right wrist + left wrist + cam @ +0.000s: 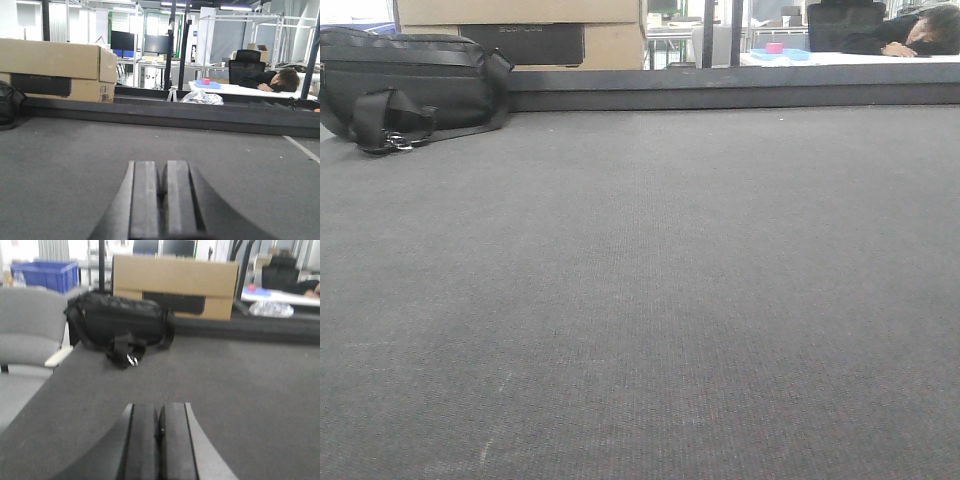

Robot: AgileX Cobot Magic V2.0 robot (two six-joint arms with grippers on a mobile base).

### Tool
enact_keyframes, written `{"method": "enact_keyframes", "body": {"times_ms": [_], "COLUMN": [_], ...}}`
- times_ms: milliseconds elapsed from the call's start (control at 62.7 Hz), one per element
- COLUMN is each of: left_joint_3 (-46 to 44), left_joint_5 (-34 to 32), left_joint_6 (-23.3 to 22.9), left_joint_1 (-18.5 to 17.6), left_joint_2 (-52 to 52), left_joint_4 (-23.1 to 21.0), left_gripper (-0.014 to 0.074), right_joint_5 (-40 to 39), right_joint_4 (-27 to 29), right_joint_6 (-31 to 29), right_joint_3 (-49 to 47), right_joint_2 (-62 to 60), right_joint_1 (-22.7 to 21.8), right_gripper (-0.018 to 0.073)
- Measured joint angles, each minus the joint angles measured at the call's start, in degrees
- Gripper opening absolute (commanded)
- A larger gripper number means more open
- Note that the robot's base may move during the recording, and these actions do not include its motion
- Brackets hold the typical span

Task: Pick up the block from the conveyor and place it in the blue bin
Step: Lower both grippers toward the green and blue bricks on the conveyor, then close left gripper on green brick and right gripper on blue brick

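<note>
Even, bright indoor light is given by overhead strip lights (235, 8), and hardly any shadow is cast on the conveyor (640, 300). The left wrist view is blurred throughout, its black bag (120, 320) smeared; the others are rendered sharper.

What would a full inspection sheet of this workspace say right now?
Surface: conveyor belt, dark grey woven matting, bare through the middle.
Job's things: nothing to pick up seen on the belt; blue bin off its far left end, beyond a grey chair.
Clutter: black bag lying at the belt's far left; cardboard box behind the far edge.
Grippers: left gripper and right gripper both shut, empty, low over the belt.
Cables: nothing seen.
Surroundings: person resting their head on a white table; monitors and metal frames beyond.
</note>
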Motion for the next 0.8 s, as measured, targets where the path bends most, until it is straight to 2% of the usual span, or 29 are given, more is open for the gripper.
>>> {"method": "enact_keyframes", "body": {"times_ms": [159,430,622,797], "left_joint_3": [-10.20,-22.55,-25.04,-25.15], "left_joint_5": [8.92,26.49,29.50,29.50], "left_joint_6": [0.00,0.00,0.00,0.00], "left_joint_1": [0.00,0.00,0.00,0.00], "left_joint_2": [14.00,36.82,47.86,53.40], "left_joint_4": [0.00,-0.55,-0.55,-0.55], "left_gripper": [-0.0111,-0.0111,-0.0111,-0.0111], "right_joint_5": [9.52,32.29,46.64,50.70], "right_joint_4": [0.00,0.12,0.35,0.90], "right_joint_6": [1.10,1.18,1.18,1.24], "right_joint_3": [-11.11,-25.91,-34.47,-36.66], "right_joint_2": [11.25,32.44,44.57,53.80], "right_joint_1": [0.00,0.00,0.00,0.00], "right_gripper": [-0.0162,-0.0162,-0.0162,-0.0162]}}
